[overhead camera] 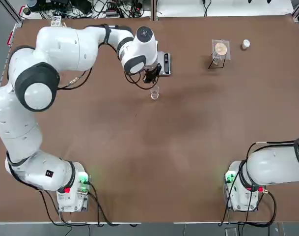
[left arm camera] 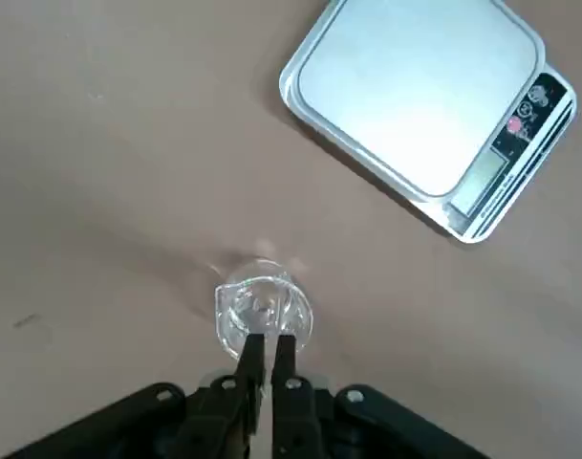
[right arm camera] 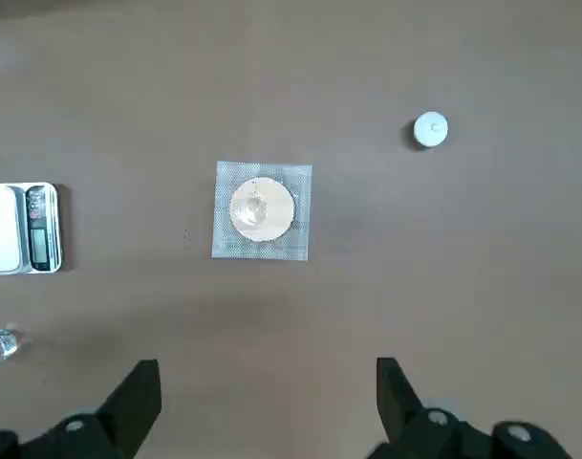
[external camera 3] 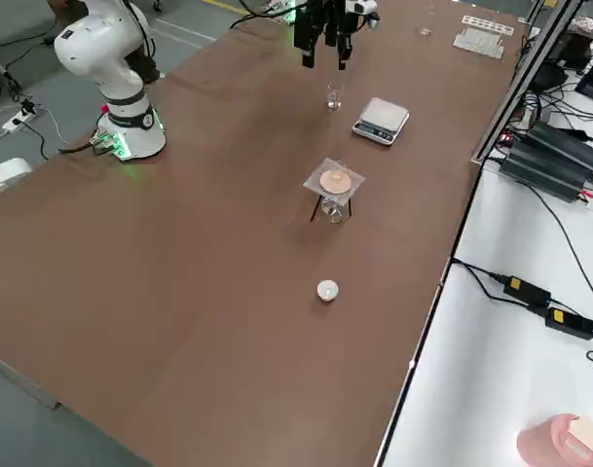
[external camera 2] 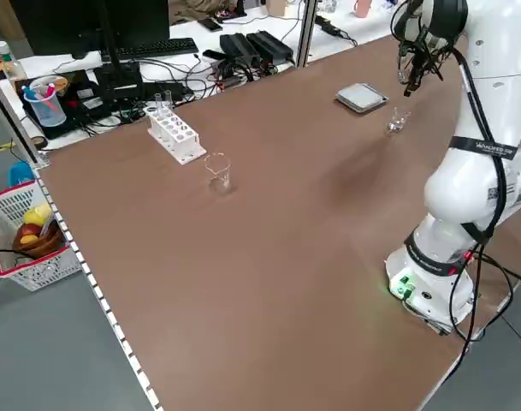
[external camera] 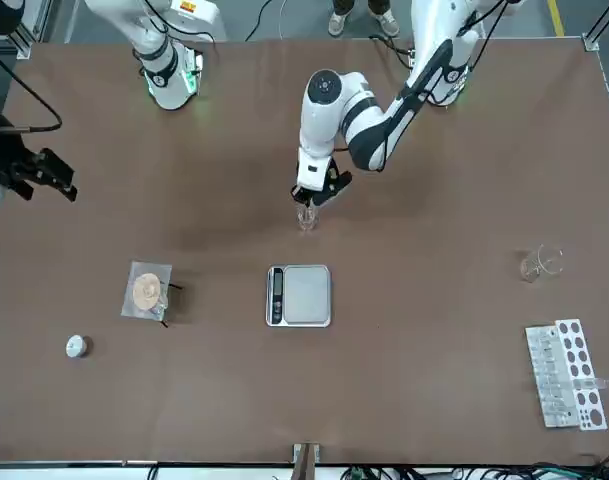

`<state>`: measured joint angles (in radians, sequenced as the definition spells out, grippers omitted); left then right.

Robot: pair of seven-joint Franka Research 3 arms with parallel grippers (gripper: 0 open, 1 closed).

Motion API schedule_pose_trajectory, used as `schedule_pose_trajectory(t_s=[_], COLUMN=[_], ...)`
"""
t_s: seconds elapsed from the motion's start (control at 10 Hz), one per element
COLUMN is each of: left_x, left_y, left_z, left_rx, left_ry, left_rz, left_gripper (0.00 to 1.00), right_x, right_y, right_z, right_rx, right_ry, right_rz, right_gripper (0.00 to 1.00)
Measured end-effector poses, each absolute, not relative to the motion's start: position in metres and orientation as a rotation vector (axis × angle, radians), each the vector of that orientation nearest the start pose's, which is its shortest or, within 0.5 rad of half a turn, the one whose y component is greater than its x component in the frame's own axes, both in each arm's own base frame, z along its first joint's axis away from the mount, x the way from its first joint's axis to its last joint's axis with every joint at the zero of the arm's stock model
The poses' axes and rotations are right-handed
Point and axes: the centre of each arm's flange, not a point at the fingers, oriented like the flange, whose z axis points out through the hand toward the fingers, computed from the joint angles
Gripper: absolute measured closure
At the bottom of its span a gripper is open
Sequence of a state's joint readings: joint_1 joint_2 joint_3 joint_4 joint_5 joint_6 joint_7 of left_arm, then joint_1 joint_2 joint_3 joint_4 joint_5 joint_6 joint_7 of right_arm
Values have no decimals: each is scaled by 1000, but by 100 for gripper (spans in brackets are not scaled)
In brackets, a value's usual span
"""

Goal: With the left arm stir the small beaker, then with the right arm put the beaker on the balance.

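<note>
clock directions as the robot looks out, 12 straight away from it, centered on the small beaker. small beaker (overhead camera: 154, 92) stands on the tabletop (overhead camera: 134, 147), in front of the left arm, near the balance (external camera: 299, 296) but not on it. left gripper (left arm camera: 269, 337) points down right by the beaker mouth, fingers narrow, nearly together; can't tell if something thin is pinched between them. balance sits at about 12 o'clock, dark button strip on its 3 o'clock side. mesh square with round pale center (overhead camera: 221, 48), on thin dark legs, at 2 o'clock; small white cap (overhead camera: 246, 44) farther out, same direction. right gripper (right arm camera: 269, 382) hangs over the tabletop well apart, around 3 o'clock, wide, holding nothing. larger clear glass vessel (external camera: 541, 263) between 9 and 10 o'clock, well apart. white rack (external camera: 569, 375) with clear tubes at 10 o'clock, past the vessel.
</note>
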<state>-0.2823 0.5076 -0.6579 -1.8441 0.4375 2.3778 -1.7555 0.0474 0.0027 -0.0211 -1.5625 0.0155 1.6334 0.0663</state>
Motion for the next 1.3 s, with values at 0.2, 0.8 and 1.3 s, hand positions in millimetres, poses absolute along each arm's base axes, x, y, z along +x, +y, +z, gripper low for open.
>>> schedule_pose_trajectory(t_s=[0.2, 0.8, 1.3], left_x=[415, 392, 407], left_y=[-502, -517, -514], left_z=[311, 308, 316], left_rx=[-3120, -3097, -3094], left_ry=[-973, -928, -983], left_rz=[-94, -80, -96], left_gripper=[93, 93, 93], right_x=[562, 562, 562], right_y=[16, 16, 16], right_z=[633, 633, 633], right_rx=[-3121, -3121, -3121], right_ry=[63, 63, 63], right_rz=[-105, -105, -105], right_gripper=[0, 0, 0])
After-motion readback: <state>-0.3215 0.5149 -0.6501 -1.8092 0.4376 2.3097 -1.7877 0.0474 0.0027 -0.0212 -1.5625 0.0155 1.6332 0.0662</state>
